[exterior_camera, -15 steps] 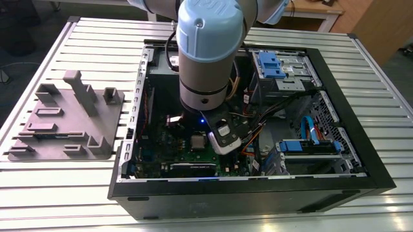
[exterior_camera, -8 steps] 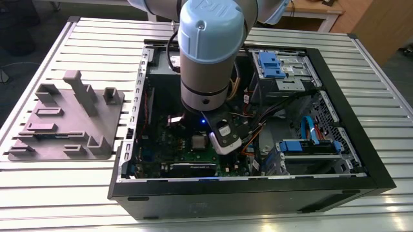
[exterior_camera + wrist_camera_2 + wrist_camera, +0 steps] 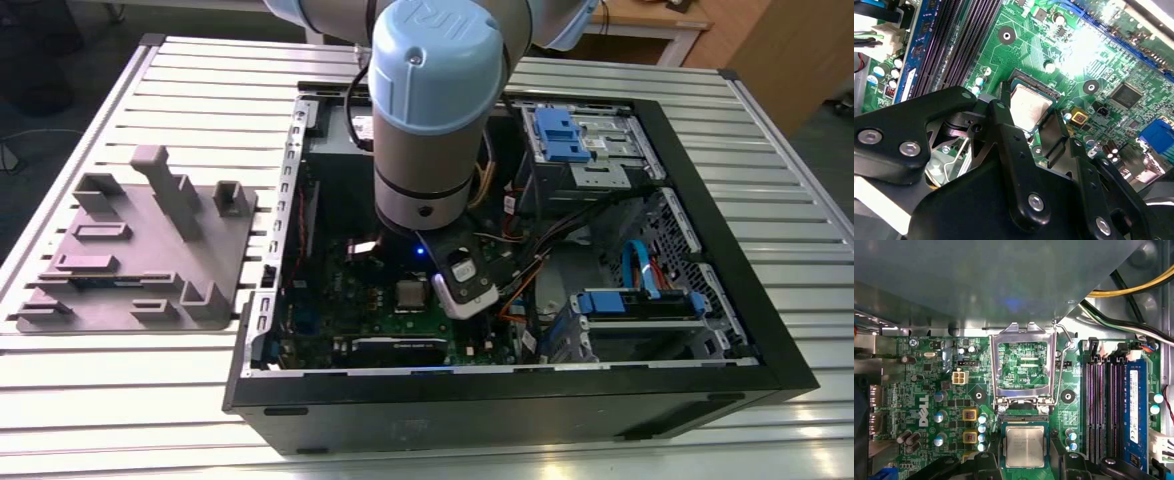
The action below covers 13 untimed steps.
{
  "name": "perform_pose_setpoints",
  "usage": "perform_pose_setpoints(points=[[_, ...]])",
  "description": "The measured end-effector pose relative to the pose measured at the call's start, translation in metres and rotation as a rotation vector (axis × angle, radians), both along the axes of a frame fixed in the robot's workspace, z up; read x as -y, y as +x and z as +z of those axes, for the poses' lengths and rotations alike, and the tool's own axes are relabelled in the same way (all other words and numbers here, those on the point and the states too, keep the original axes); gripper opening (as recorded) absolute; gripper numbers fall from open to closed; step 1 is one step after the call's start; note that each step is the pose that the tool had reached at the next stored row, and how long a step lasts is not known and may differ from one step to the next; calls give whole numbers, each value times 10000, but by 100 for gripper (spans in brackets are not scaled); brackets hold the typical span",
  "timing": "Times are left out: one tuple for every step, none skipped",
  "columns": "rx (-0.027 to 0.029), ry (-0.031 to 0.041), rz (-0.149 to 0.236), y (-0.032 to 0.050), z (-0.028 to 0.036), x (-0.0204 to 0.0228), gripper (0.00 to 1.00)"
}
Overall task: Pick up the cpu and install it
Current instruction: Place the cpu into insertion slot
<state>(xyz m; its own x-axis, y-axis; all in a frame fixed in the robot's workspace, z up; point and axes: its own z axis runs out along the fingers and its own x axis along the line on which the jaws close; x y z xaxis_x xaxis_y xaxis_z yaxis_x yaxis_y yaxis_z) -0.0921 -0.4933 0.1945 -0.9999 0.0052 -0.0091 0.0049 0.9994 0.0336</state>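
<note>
Black case (image 3: 534, 410) lying open on its side on a slatted metal table (image 3: 160, 400). Grey tray (image 3: 134, 250) with blocky holders sits just beside it, on the exterior view's left. Inside: green board (image 3: 929, 390), socket frame (image 3: 1021, 335) flipped up, dark RAM slots (image 3: 1093, 410) next to it, blue drive caddies (image 3: 558, 135), yellow cable (image 3: 1134, 288).

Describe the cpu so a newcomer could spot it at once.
Look inside the open black computer case at the green motherboard. Just beside its hinged-up silvery socket frame lies the cpu, a small flat square chip. Its plain pale silver-grey metal top sets it apart from the open-centred frame.
</note>
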Motion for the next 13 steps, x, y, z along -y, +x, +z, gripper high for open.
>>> perform_pose_setpoints(points=[[0,0,0,0,-1,0,47],[1,3,0,-1,-2,2,47],[2,3,-1,-1,-4,4,47],[2,3,-1,0,-7,6,47],[2,2,-1,0,-11,7,47],[2,2,0,0,-16,8,47],[1,1,0,0,-22,8,47],[2,1,0,0,-30,8,47],[2,2,0,0,-40,8,47],[2,1,0,0,-42,8,47],[1,0,0,0,-41,8,47],[1,0,0,0,-41,8,47],[1,0,0,0,-42,8,47]])
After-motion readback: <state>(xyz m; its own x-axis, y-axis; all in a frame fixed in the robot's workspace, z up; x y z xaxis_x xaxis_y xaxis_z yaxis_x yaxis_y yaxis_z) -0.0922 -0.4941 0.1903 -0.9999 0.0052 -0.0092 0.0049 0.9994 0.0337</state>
